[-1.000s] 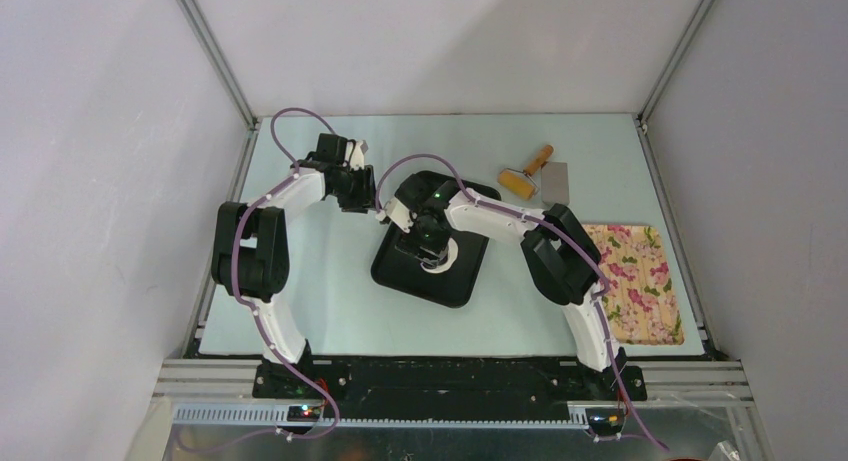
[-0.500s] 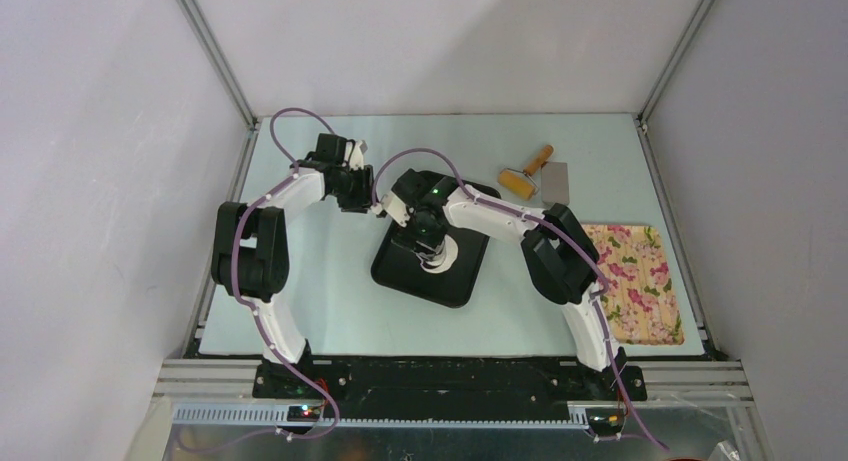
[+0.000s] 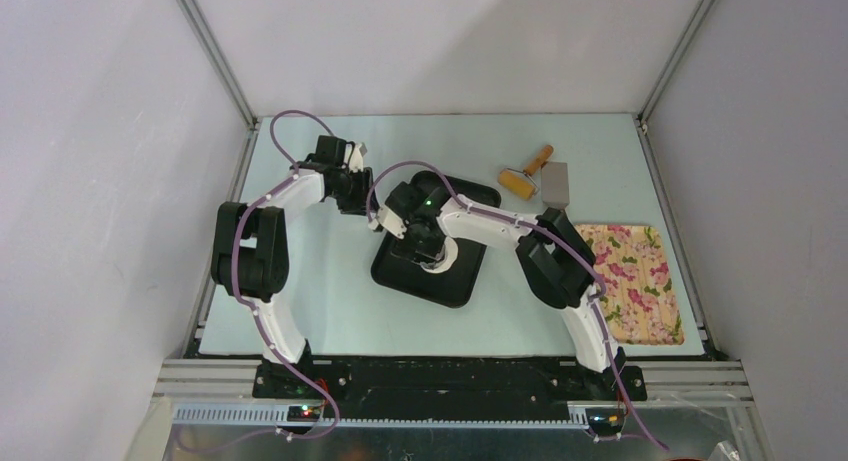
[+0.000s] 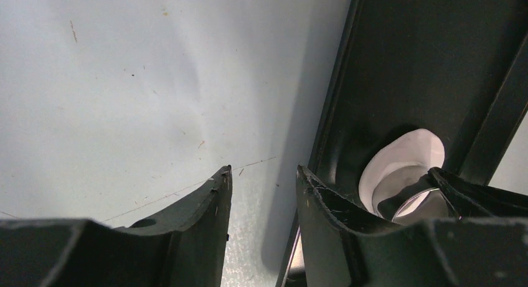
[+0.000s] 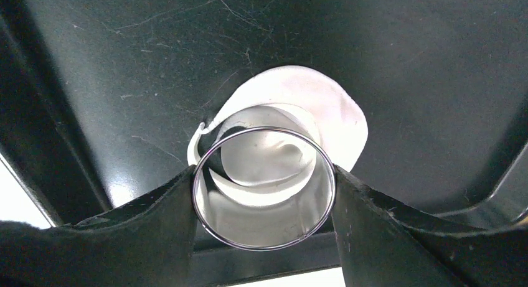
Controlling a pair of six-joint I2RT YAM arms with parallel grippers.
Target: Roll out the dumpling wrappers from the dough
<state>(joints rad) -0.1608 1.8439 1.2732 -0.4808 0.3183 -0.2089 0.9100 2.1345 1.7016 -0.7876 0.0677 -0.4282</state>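
Your right wrist view, unlike the top, shows the right gripper (image 5: 264,175) clamping the steel cup (image 5: 268,228) on flattened white dough (image 5: 311,94); the left gripper (image 4: 263,170) fingers are apart.

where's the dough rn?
Top view, centre: the flattened white dough lies in the black tray, partly under the round steel cup clamped in the right claw. The left claw sits at the tray's left edge.

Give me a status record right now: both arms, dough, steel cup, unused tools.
right gripper: jaws shut on steel cup
steel cup: over the flattened dough in black tray
left gripper: jaws open, empty, beside black tray's left rim
roller: on table beyond tray, untouched
floral mat: on table, right of tray
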